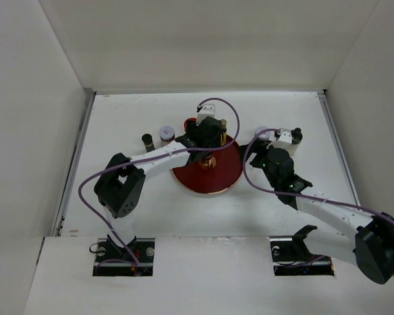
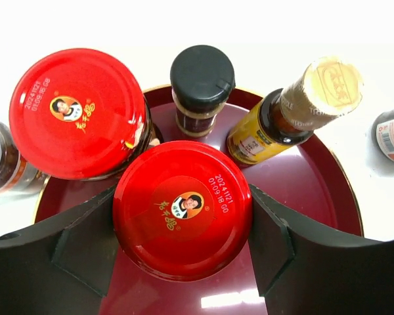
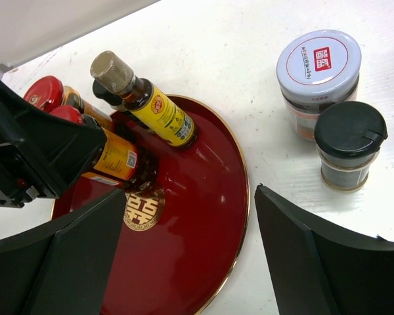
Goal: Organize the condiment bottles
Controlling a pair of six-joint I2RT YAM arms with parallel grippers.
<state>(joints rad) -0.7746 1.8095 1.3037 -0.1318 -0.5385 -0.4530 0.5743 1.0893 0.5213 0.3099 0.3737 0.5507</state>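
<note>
My left gripper (image 2: pixel 182 226) is opening around a red-capped jar (image 2: pixel 182 210) that stands on the round dark-red tray (image 2: pixel 308 190), near the gold emblem (image 3: pixel 143 209). Behind it on the tray are a second red-capped jar (image 2: pixel 79 111), a small black-capped bottle (image 2: pixel 202 79) and a slim amber bottle (image 2: pixel 295 108) with a yellow label. My right gripper (image 3: pixel 190 256) is open with nothing in it, hanging over the tray's right rim (image 3: pixel 244 197). A white-lidded jar (image 3: pixel 318 62) and a black-capped jar (image 3: pixel 350 134) stand on the table to its right.
From above, another white-lidded jar (image 1: pixel 166 134) and a dark-capped bottle (image 1: pixel 148 141) stand on the table left of the tray (image 1: pixel 226 177). White walls close in the table on three sides. The left arm reaches over the tray.
</note>
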